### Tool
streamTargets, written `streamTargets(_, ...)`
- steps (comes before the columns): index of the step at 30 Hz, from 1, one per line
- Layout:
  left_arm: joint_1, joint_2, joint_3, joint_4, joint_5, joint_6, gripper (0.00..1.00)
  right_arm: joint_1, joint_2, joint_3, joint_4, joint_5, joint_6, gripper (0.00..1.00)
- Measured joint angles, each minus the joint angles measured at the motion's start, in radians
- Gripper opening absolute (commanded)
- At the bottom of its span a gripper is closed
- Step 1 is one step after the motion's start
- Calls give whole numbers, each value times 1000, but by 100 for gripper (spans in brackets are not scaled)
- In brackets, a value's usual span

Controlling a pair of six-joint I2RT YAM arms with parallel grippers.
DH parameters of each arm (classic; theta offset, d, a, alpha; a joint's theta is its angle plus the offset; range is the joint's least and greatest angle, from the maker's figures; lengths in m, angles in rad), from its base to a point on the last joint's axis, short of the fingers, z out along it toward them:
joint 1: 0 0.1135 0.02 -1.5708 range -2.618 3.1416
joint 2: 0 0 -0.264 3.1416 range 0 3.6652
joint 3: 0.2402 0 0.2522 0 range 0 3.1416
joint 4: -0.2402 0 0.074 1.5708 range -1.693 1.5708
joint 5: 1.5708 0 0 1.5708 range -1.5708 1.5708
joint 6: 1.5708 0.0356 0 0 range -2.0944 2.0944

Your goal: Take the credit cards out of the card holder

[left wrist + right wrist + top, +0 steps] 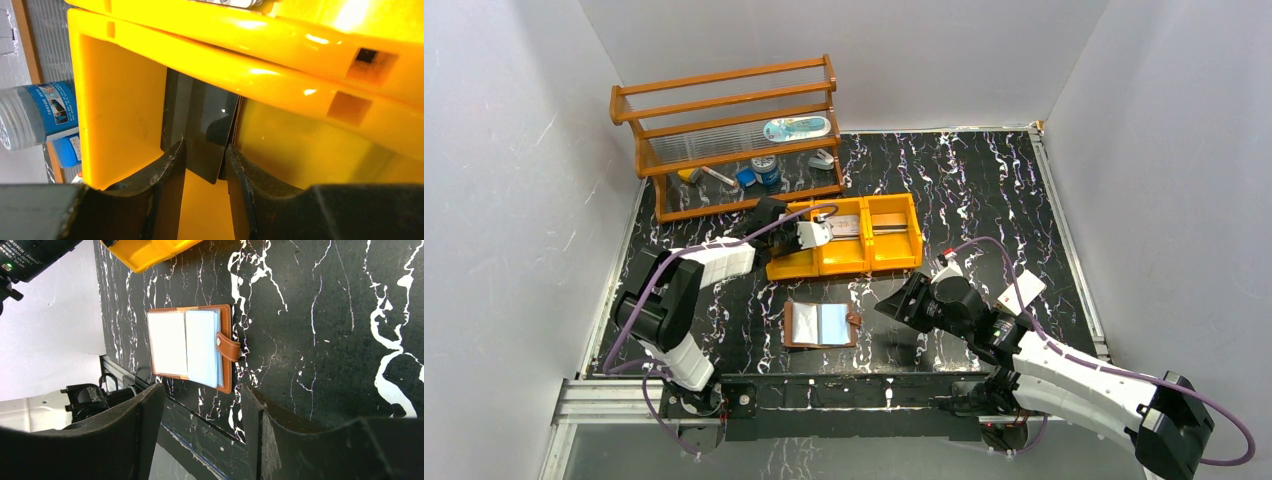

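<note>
On black marble point(984, 190), the leather card holder point(822, 325) lies open.

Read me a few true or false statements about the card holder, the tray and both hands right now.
The card holder lies open on the table. True.
The right hand grips the card holder. False: it hangs open beside it.
The left hand reaches into the orange tray. True.
The card holder lies inside the orange tray. False: it lies on the table, apart from the tray.

Bright, even light — glare on tray point(350, 22)
</note>
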Motion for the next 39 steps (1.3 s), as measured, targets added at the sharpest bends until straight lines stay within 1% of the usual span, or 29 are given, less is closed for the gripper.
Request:
streamTargets(2,0,7,2,0,0,0,33,-2,2,0,0,0,0,66)
streamTargets(6,0,2,2,-5,6,-16,37,-3,7,0,0,-2,1,66)
streamTargets(9,0,-21,1,-7,14,-34,38,-3,13,0,1,-2,1,66)
streamTargets(12,0,-54,1,-6,18,-48,41,-4,25,0,1,-4,2,66)
streamTargets(15,0,-95,-8,2,31,-80,46,-4,32,0,1,-6,2,67)
streamTargets(19,0,-207,-32,9,54,-162,61,-4,33,0,1,-7,3,69)
streamTargets(22,0,-314,-40,29,64,-266,75,-4,33,0,1,-7,3,70)
streamTargets(23,0,-348,-44,35,64,-301,76,-5,33,0,0,-7,3,70)
streamTargets(28,0,-562,-48,21,55,-578,87,-5,41,0,1,-8,2,71)
streamTargets(32,0,-730,-84,-37,54,-804,91,-5,76,2,0,-15,-1,71)
streamTargets(34,0,-807,-114,-84,57,-912,91,-5,105,9,-1,-23,-6,71)
streamTargets(39,0,-909,-167,-245,53,-1152,92,-6,193,62,-5,-55,-28,72)
